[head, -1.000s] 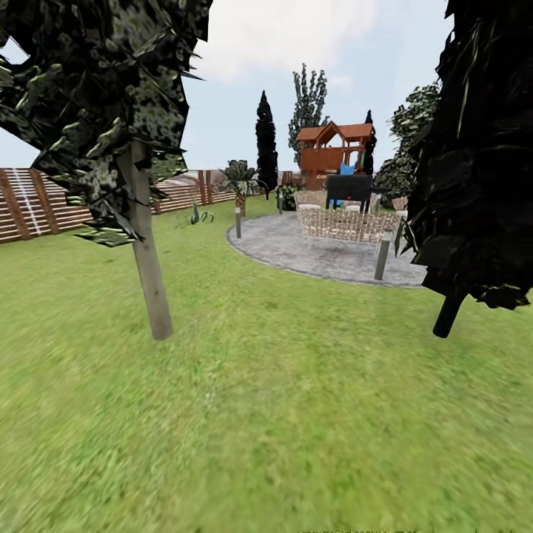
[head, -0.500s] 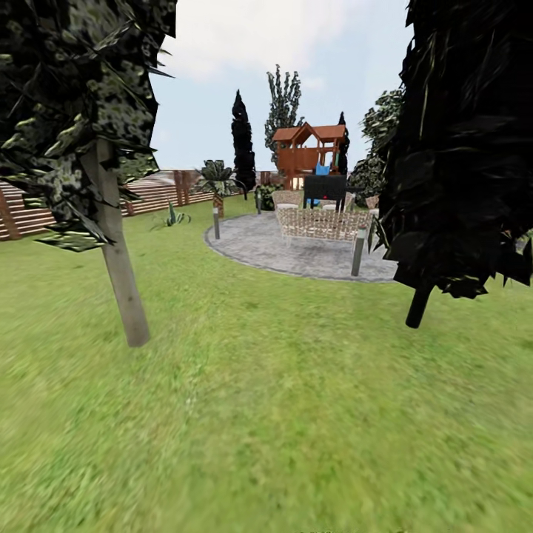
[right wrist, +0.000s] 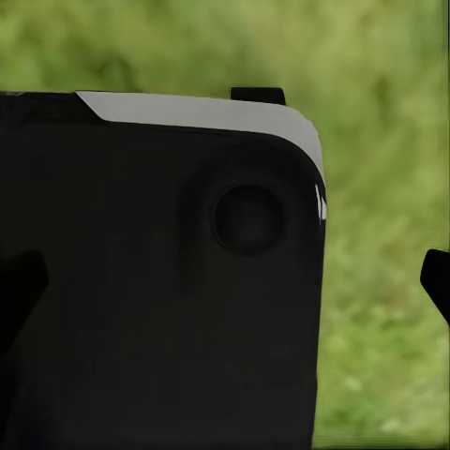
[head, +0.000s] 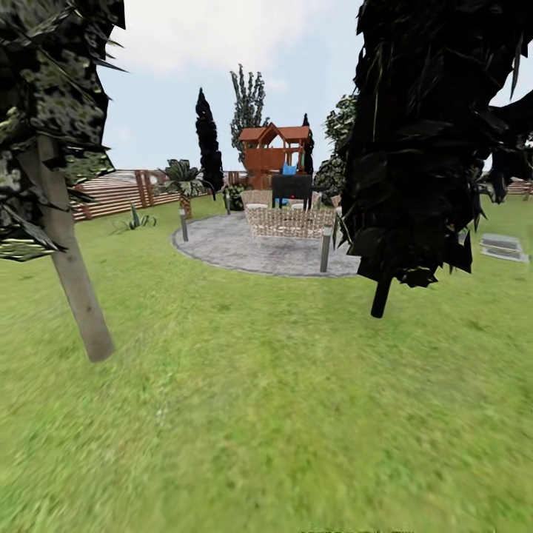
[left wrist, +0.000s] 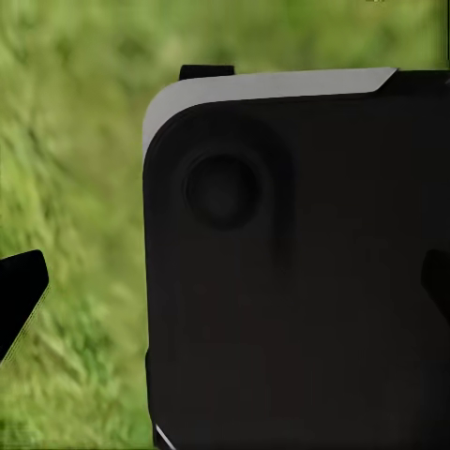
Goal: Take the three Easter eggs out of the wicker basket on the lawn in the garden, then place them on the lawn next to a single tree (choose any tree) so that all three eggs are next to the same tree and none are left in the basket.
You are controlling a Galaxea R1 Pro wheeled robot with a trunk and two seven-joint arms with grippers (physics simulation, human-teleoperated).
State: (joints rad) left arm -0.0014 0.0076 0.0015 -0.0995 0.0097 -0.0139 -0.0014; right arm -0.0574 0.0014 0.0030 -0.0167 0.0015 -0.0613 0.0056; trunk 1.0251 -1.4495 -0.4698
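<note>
The Easter eggs and the wicker basket are out of view. Green lawn [head: 266, 400] spreads across the garden ahead. At the near left stands a tree [head: 74, 289] with a pale grey-beige trunk and mottled leaves. My left gripper [left wrist: 225, 300] is open, with one dark fingertip [left wrist: 21, 295] at each edge of the left wrist view and the robot's black body behind them. My right gripper [right wrist: 225, 291] is open too, its fingertips [right wrist: 437, 281] wide apart over blurred grass. Neither holds anything.
A thin dark-trunked, black-leaved tree [head: 381, 296] stands right of centre. Beyond it lies a round stone patio [head: 252, 252] with woven furniture [head: 289, 220] and short posts [head: 325, 248]. A slat fence [head: 111, 194], a wooden playhouse [head: 274, 152] and grey slabs [head: 503, 246] lie farther off.
The whole head view has slid left, so the camera has turned right. Grey slabs have come into view at the right. No gripper change is visible.
</note>
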